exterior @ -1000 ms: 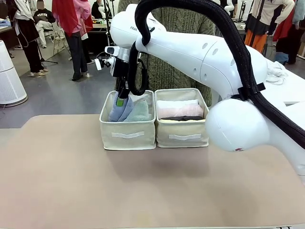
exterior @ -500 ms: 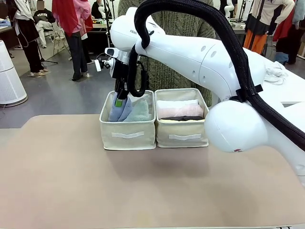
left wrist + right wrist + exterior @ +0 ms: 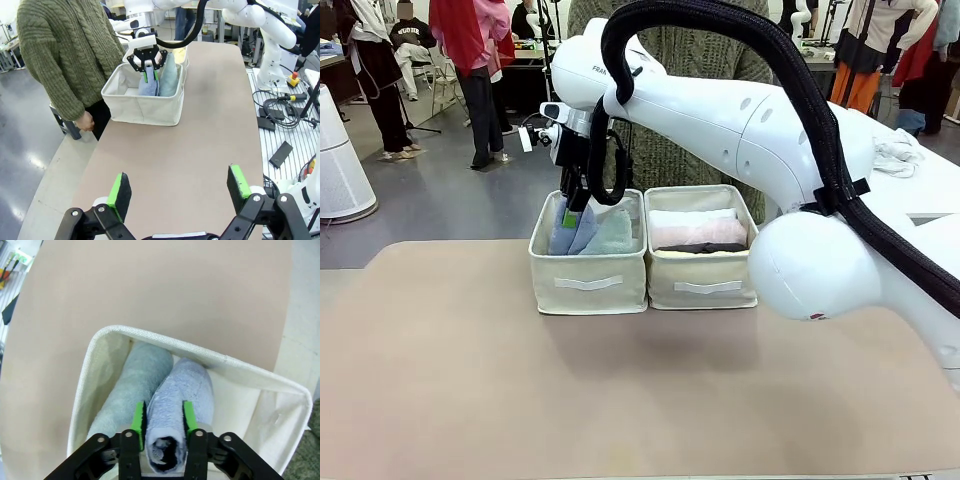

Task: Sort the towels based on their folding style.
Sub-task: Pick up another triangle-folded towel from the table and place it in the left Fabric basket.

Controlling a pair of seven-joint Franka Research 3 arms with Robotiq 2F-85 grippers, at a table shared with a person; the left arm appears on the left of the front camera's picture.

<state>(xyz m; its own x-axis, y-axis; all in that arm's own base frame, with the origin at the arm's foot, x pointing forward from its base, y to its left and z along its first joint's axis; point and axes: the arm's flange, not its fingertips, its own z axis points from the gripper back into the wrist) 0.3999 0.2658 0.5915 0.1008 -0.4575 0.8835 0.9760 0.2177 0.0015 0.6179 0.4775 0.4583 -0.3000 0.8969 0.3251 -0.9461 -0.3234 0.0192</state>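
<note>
Periwinkle towel (image 3: 176, 405) stands clamped in the right pincer (image 3: 162, 421); left pincer (image 3: 175, 190) gapes apart; no legible print.

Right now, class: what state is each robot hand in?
Left hand: open, holding nothing.
Right hand: closed on the periwinkle blue towel, inside the left bin.

left bin (image 3: 587, 283): two cone towels (image 3: 590, 232) side by side; right bin (image 3: 702, 283): stacked flat-folded towels

Nubbly terry towels (image 3: 177, 400), seemingly canvas bin (image 3: 165, 340)
</note>
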